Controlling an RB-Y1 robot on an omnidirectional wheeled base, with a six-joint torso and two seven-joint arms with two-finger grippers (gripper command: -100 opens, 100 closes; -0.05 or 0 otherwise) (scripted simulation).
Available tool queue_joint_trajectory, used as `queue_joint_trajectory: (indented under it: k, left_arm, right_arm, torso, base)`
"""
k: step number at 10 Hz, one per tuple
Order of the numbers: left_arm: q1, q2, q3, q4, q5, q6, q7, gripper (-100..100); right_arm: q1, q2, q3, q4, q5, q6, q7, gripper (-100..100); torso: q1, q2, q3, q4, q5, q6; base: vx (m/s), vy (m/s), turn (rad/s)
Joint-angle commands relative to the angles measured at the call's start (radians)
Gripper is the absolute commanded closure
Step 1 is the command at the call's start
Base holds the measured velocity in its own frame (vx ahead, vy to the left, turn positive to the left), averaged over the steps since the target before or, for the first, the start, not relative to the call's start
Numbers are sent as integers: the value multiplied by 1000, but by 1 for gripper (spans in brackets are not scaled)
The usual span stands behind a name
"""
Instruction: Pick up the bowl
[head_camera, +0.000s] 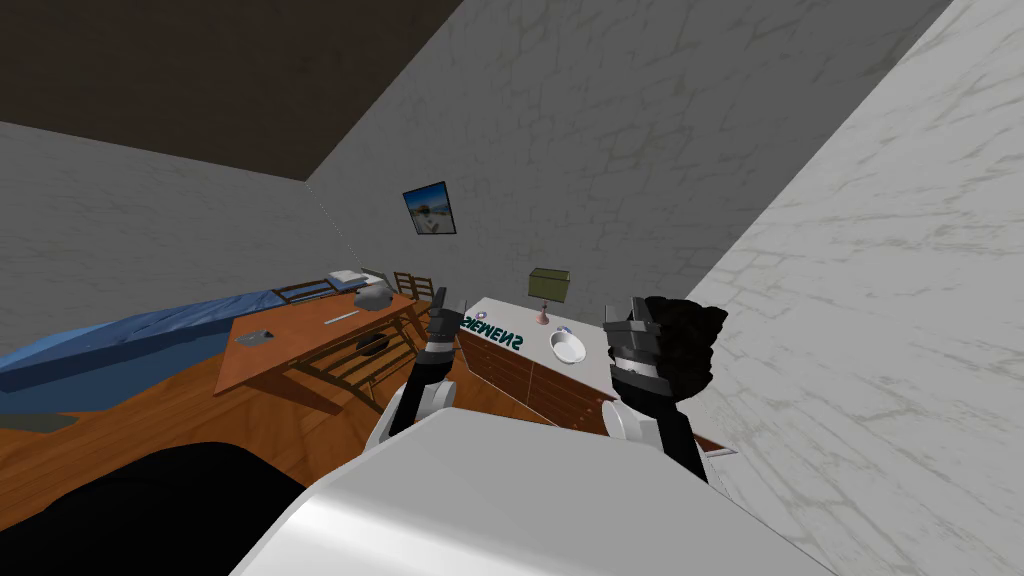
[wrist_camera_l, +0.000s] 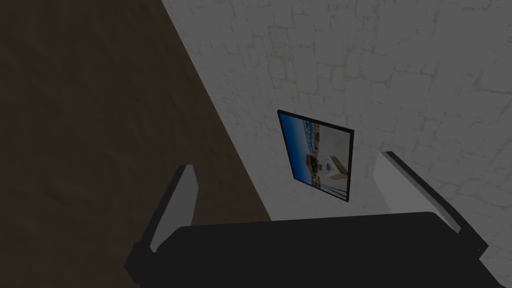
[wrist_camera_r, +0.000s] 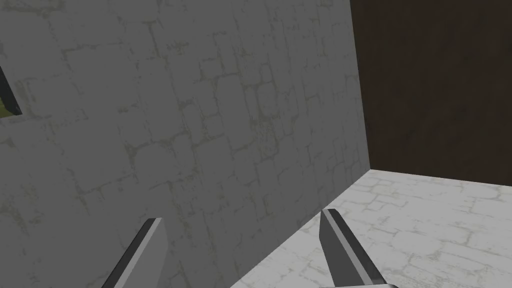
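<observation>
Bowl, white: it sits on the white top of the dresser, about midway along that top and apart from both grippers. On the same top, behind the bowl toward the wall, stands a lamp with an olive shade. Dark lettering lies on the dresser's top toward its left end. We hold the left gripper raised at the dresser's left end, its fingers spread wide with nothing between them. We hold the right gripper raised at the dresser's right part, near the bowl in the head view, its fingers likewise spread and empty. A wooden table stands left of the dresser.
</observation>
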Motion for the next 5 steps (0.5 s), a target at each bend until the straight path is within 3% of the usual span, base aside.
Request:
queue_joint_trajectory:
  k: [1,5]
  left_arm:
    - [0,0,0,0,0,0,0,0]
    - [0,0,0,0,0,0,0,0]
  right_arm:
    - [7,-40,-2,12,2,3,6,-100]
    - [52,-148,-14,84,19,18,42,-100]
  torso:
    - [0,0,0,0,0,0]
    - [-4,5,3,1,-1,0]
  base:
    - [-18,-17,-18]
    - [-56,-52,-28]
